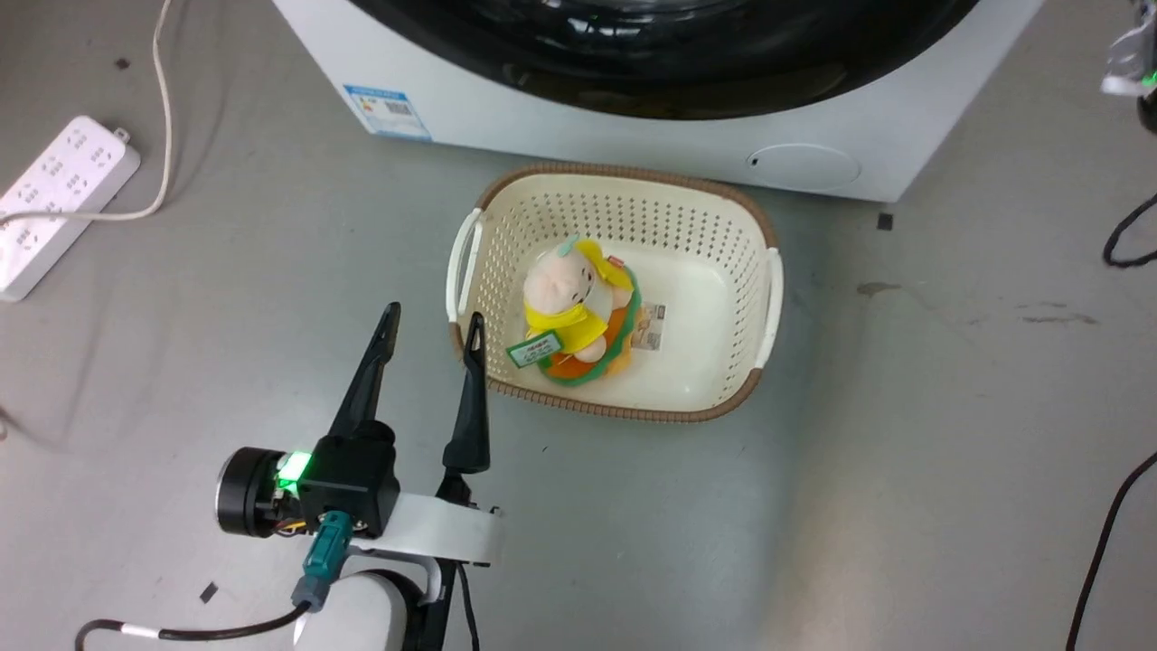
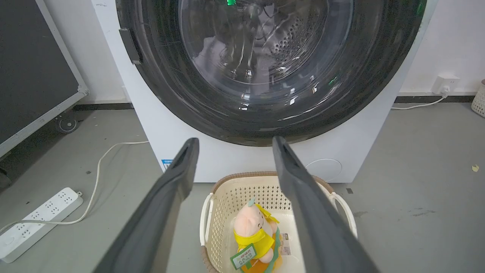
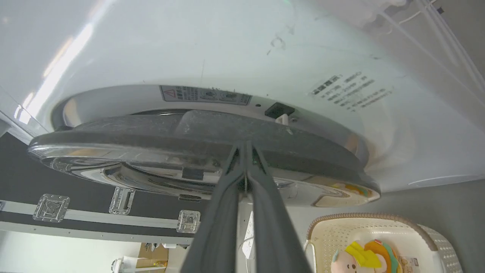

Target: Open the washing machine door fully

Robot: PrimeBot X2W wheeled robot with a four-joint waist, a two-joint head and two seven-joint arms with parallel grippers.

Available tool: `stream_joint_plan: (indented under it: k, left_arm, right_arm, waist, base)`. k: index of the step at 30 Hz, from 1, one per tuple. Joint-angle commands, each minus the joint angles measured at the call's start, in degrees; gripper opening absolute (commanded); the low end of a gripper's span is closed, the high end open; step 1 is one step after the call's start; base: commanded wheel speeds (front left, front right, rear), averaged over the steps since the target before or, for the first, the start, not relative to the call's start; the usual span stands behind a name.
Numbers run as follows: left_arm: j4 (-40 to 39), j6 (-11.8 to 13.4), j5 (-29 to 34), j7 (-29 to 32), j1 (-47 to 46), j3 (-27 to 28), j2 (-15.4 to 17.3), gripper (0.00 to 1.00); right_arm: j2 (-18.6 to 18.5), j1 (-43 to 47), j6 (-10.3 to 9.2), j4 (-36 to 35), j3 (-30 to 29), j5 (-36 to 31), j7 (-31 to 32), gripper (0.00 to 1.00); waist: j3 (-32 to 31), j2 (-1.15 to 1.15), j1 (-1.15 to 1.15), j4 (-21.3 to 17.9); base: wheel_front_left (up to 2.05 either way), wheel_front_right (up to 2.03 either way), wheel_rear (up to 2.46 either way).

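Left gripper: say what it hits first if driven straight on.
Probably the washing machine door, near its glass centre; the open left gripper seems to pass over the basket, though depth is unclear.

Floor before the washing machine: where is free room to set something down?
Bare grey floor lies between the power strip and the basket, though the open left gripper hangs over its basket side. A wider bare patch lies right of the basket, up to the black cable. Crowded: the narrow strip between basket and washing machine.
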Motion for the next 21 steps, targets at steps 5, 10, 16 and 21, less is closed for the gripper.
stream_joint_plan:
  k: [5,10,16,21]
  left_arm:
    - [0.01,0.59,-0.64,-1.23,-1.95,-0.88,0.10,1.00]
    - [-0.18,0.88,-0.81,-1.71,-2.58,-1.49,0.11,1.00]
    - [-0.58,1.41,-1.18,-2.55,-3.49,-2.60,0.11,1.00]
    - [-0.53,1.93,-1.98,-2.72,-3.83,-3.07,0.12,1.00]
  right_arm:
    - [-2.26,-7.55,0.07,7.36,0.18,3.24,2.50,0.00]
    - [-3.35,-11.45,0.08,11.22,-0.37,5.58,4.57,0.00]
    - [-5.22,-17.57,0.08,16.52,-1.16,9.17,8.40,0.00]
    - [-5.67,-17.29,0.08,17.46,-1.18,9.63,11.85,0.00]
  waist:
    - [2.25,0.00,0.00,1.84]
    - [3.45,0.00,0.00,2.77]
    - [5.62,0.00,0.00,4.10]
    - [5.81,0.00,0.00,4.61]
  base:
    - [0.00,0.00,0.00]
    - [0.00,0.00,0.00]
    - [0.00,0.00,0.00]
    - [0.00,0.00,0.00]
